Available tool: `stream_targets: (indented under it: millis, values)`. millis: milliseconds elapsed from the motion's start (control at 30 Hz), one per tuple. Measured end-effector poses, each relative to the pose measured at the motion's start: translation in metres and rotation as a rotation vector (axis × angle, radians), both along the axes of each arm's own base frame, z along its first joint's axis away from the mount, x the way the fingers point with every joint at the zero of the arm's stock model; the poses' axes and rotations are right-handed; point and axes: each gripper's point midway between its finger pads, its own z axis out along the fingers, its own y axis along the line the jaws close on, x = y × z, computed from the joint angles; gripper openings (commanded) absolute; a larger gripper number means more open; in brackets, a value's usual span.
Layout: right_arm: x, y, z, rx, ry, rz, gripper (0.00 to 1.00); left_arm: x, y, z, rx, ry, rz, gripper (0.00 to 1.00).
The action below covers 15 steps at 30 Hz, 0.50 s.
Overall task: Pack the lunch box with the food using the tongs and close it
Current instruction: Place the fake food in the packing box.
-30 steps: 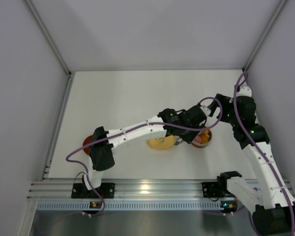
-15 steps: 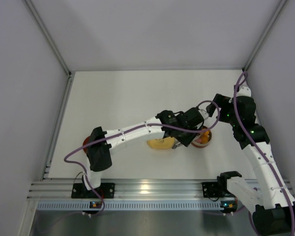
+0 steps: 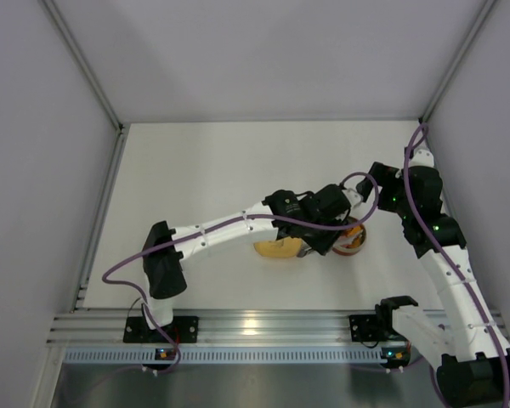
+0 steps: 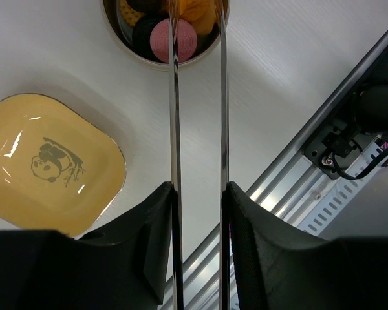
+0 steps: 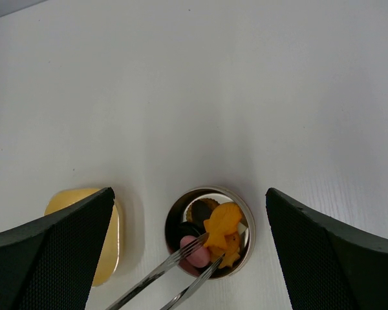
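As the left gripper pinches the tongs by their arms, the tong tips sit inside the lunch box at the orange food. The right gripper hangs above the lunch box, fingers spread. The yellow dish lies just beside it.

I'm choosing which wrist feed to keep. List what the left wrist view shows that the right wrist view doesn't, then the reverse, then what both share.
Only the left wrist view: the left gripper clamped on the tongs, the panda drawing in the yellow dish, and the metal rail at the table edge.
Only the right wrist view: the full rim of the lunch box, the whole orange piece at the tongs' tips, and the open right gripper.
Both: tongs, lunch box, pink piece, yellow dish.
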Motion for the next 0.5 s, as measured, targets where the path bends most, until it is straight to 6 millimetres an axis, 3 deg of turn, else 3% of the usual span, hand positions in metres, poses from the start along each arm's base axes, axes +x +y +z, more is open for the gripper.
stream_targets:
  millis: [333, 500]
  values:
    - [0.0, 0.0, 0.0, 0.0, -0.001, 0.0, 0.99, 0.016, 0.014, 0.01, 0.021, -0.078, 0.087, 0.44]
    - [-0.001, 0.0, 0.002, 0.001, -0.008, 0.0, 0.99, 0.041, 0.048, 0.014, 0.026, -0.089, 0.215, 0.44]
